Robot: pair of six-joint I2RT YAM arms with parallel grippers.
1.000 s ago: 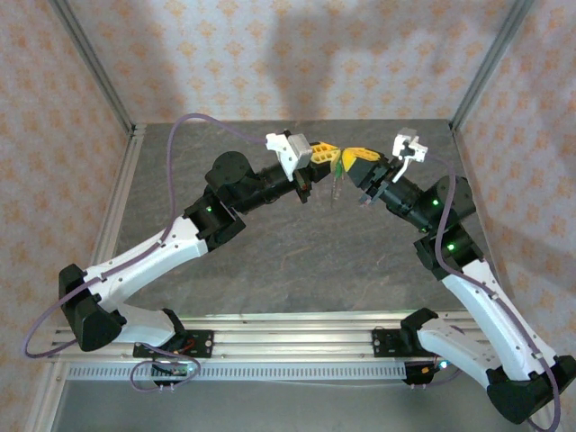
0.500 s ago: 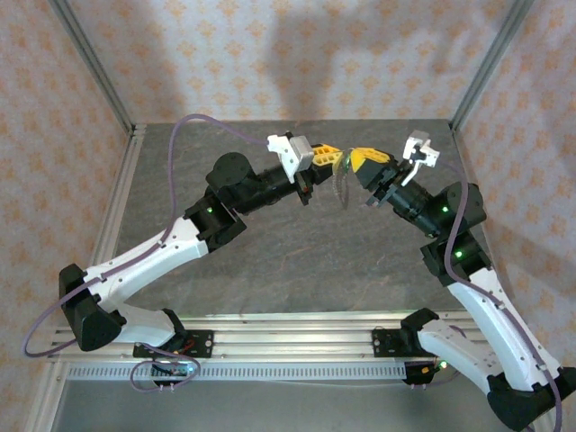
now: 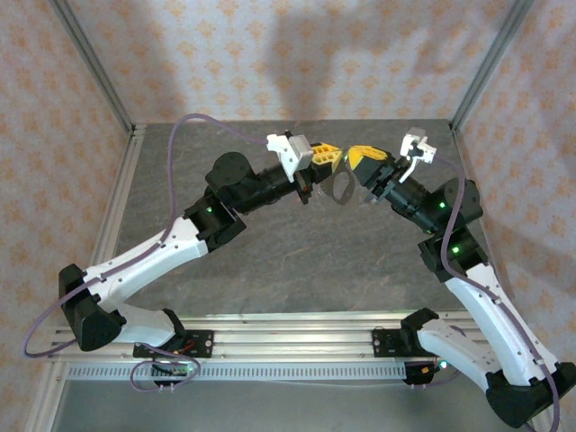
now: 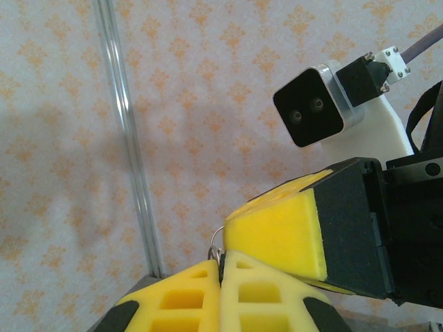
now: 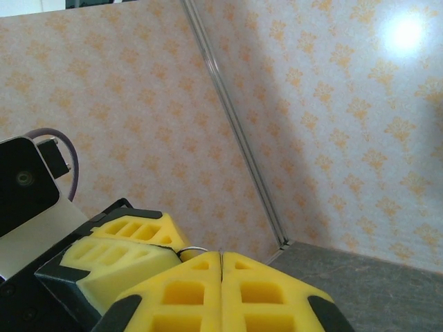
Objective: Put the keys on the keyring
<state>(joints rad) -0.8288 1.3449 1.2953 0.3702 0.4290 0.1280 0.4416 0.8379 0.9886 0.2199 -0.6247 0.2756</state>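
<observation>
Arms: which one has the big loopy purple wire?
The left arm: its purple wire swings out in a wide arc above the table. The right arm's wire hugs it.

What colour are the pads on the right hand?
Bright yellow; the pads show best in the left wrist view.

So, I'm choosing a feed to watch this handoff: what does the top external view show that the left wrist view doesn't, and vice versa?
Top external: the left arm and right arm whole, and the keyring hanging as a loop below where the left end effector and right end effector meet. Left wrist: a thin wire loop poking from the seam of its own shut fingers, and the right arm's wrist camera close up. Shared: both end effectors shut, tip to tip.
</observation>
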